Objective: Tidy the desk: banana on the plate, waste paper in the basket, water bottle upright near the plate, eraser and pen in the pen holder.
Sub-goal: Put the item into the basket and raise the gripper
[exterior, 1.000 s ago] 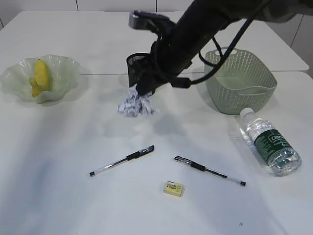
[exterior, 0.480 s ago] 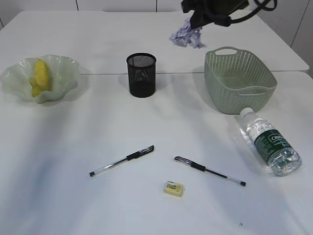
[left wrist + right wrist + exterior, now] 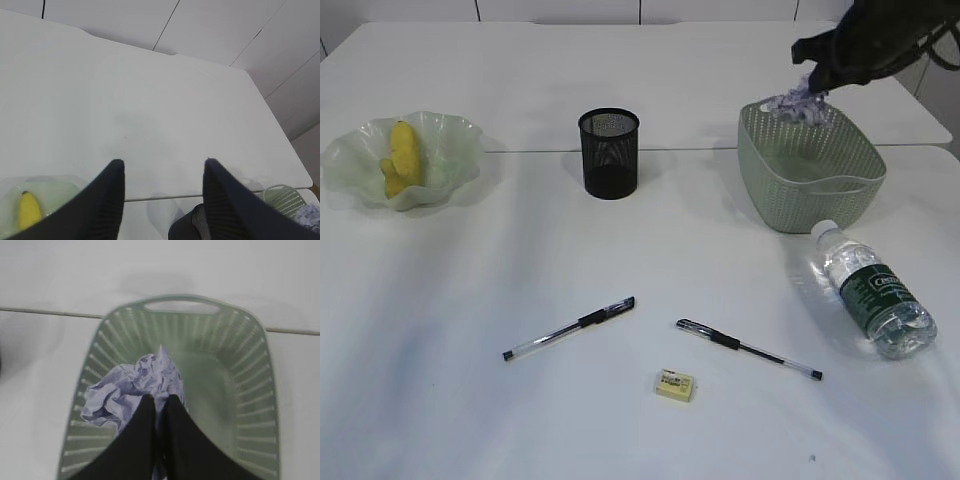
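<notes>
My right gripper (image 3: 160, 399) is shut on the crumpled waste paper (image 3: 132, 387) and holds it over the green basket (image 3: 250, 390). In the exterior view the paper (image 3: 796, 103) hangs at the basket's (image 3: 810, 185) back rim under the right gripper (image 3: 810, 82). The banana (image 3: 402, 155) lies on the glass plate (image 3: 450, 135). The black mesh pen holder (image 3: 610, 152) stands mid-table. Two pens (image 3: 570, 328) (image 3: 748, 348), a yellow eraser (image 3: 675, 385) and the lying water bottle (image 3: 870, 288) are in front. My left gripper (image 3: 162, 165) is open and empty, high above the table.
The left wrist view shows the banana (image 3: 27, 212) on the plate (image 3: 60, 187) at lower left, the pen holder's rim (image 3: 195, 227) below the jaws and the basket (image 3: 285, 197) at lower right. A seam runs across the table behind the holder.
My right arm carried the waste paper from beside the pen holder, up and to the right, and now holds it over the basket.
</notes>
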`<action>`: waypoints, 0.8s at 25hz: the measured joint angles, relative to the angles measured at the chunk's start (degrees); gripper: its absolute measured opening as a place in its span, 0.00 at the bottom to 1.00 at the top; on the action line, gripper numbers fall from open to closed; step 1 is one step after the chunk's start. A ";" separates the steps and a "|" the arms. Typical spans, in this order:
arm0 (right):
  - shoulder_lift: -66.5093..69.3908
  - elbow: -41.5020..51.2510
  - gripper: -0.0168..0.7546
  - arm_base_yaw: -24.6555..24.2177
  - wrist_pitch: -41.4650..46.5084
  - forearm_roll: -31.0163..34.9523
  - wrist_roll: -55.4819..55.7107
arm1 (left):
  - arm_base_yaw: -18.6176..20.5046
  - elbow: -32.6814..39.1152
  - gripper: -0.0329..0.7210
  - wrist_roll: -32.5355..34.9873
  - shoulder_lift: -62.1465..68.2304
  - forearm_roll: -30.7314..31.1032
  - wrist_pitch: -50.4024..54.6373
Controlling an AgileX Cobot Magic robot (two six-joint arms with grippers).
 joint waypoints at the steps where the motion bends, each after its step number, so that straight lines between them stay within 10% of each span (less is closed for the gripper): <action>1: 0.73 0.00 0.04 -0.63 0.00 -0.43 0.14 | 0.00 0.00 0.52 0.35 0.00 0.00 0.03; 10: 4.01 0.00 0.09 -1.29 0.00 -1.84 0.14 | 0.00 0.00 0.51 3.22 0.00 0.00 0.16; 20: 4.80 0.00 0.63 -1.29 -0.37 -2.06 1.29 | 0.00 0.00 0.51 5.11 0.00 -0.02 0.26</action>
